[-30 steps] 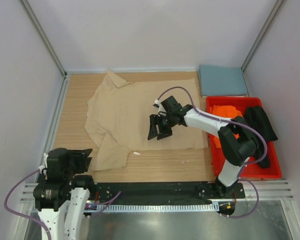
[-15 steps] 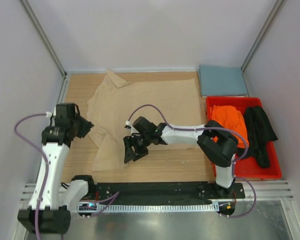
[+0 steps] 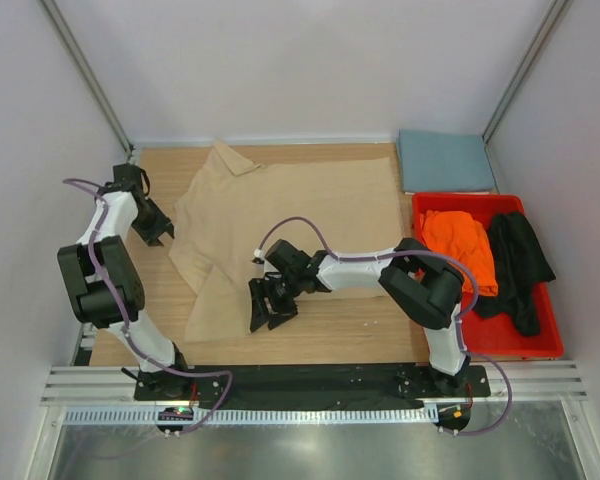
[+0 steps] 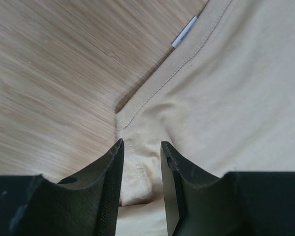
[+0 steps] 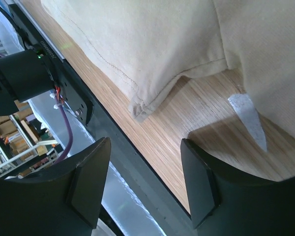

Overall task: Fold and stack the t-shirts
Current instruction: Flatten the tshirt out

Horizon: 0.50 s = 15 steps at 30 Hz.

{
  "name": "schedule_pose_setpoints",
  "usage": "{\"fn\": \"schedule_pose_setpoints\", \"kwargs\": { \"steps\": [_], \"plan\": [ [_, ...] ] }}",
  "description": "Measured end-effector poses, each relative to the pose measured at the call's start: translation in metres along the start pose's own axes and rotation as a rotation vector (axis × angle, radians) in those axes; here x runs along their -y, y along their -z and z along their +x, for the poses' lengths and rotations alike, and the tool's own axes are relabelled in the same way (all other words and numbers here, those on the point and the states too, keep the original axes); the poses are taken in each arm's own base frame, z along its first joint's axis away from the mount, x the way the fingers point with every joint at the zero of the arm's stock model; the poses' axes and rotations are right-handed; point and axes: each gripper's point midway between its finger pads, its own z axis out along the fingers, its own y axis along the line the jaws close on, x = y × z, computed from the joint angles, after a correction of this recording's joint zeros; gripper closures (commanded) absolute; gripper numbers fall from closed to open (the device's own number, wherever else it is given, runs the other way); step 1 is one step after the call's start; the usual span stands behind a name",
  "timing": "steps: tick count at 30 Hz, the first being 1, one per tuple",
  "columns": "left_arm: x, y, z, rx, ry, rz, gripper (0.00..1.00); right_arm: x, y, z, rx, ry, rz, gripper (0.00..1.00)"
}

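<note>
Tan-beige soft cloth t-shirt spread left of red plastic bin. Left gripper narrow, straddling stitched edge, empty. Right gripper wide, empty, over hem. Risk: uneven pinches, cloth bunches, fold skews.

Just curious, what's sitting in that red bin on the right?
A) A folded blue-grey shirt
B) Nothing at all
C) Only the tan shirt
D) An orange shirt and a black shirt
D: the red bin holds the orange t-shirt and the black t-shirt, while the tan t-shirt lies spread on the wooden table and the blue-grey t-shirt sits folded beyond the bin.
</note>
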Motion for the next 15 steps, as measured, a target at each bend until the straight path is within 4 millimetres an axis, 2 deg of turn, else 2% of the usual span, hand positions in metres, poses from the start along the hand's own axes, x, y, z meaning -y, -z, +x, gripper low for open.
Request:
{"fn": "schedule_pose_setpoints", "kwargs": {
  "steps": [5, 10, 15],
  "plan": [
    [-0.008, -0.029, 0.013, -0.089, -0.071, -0.033, 0.6, -0.002, -0.004, 0.0, 0.003, -0.024, -0.002, 0.4],
    [-0.012, -0.041, 0.02, -0.117, -0.101, -0.034, 0.55, -0.004, -0.011, 0.003, 0.007, -0.052, 0.011, 0.51],
    [-0.023, -0.054, 0.036, -0.16, -0.122, -0.056, 0.51, -0.005, -0.016, 0.005, 0.009, -0.1, 0.018, 0.51]
  ]
}}
